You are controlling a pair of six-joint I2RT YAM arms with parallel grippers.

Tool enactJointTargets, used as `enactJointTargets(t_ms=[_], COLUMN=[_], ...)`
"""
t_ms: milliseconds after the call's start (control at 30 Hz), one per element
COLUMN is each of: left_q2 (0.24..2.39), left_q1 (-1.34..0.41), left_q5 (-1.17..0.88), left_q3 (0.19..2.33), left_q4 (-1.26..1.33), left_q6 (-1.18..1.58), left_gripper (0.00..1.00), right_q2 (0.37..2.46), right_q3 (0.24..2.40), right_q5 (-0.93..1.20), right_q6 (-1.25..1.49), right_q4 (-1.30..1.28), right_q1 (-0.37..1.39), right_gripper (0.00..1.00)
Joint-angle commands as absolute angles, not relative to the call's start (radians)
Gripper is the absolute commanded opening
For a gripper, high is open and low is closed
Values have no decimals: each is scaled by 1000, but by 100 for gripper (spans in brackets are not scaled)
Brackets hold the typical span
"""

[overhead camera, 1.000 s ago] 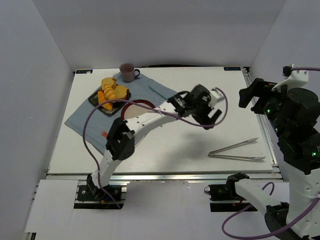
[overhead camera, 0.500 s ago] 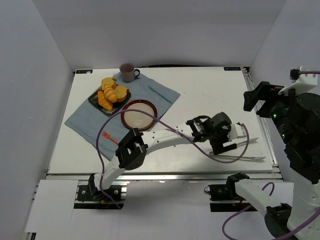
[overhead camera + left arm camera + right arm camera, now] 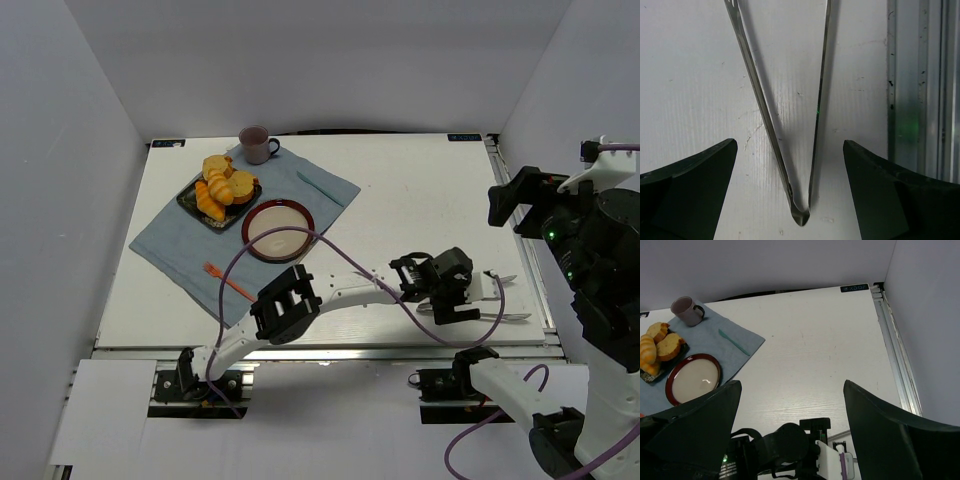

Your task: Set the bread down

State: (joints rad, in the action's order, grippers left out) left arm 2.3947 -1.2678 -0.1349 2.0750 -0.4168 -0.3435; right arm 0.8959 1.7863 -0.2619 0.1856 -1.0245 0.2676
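Above tongs [image 3: 801, 216] hinge end: positioned left gripper [image 3: 790, 145], jaws spread wide, empty, straddling both arms, likely for pickup | parked right gripper [image 3: 791, 385] well clear of tongs, jaws wide, empty.

Downward look between the wide-spread jaws of the right gripper [image 3: 791, 390] onto a white desk [image 3: 815, 340]. At left, on blue cloth [image 3: 747, 337]: mug [image 3: 686, 310], teal utensil [image 3: 733, 342], red-rimmed plate [image 3: 693, 380], dark tray [image 3: 683, 346] of golden buns [image 3: 667, 345]. Below centre, left arm [image 3: 790, 442].
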Motion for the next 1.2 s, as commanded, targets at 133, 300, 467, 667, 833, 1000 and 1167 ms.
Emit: enactJointTargets(t_ms=[133, 300, 467, 667, 833, 1000, 1167], left_q2=[2451, 2487, 2529, 2580, 2592, 2606, 2602], left_q1=[-1266, -1266, -1266, -1262, -1259, -1252, -1243], left_q5=[-143, -150, -138, -98, -68, -69, -84], left_q3=[2172, 2180, 2218, 2263, 2252, 2240, 2212], left_q4=[-357, -336, -339, -333, -328, -337, -337], left_q6=[-351, -322, -299, -261, -250, -232, -215], left_gripper=[98, 98, 98, 98, 98, 98, 82], right_q2=[870, 865, 865, 862, 859, 857, 854], right_q3=[1747, 1732, 1721, 1712, 1707, 1701, 1697], right_q5=[-265, -270, -268, -267, -270, -268, -265], right_q6=[161, 163, 166, 170, 172, 176, 178], right_q4=[-1025, -1020, -1015, -1009, -1011, -1012, -1008], right_q1=[264, 262, 264, 264, 264, 264, 264], right_gripper=[89, 89, 89, 89, 89, 89, 89])
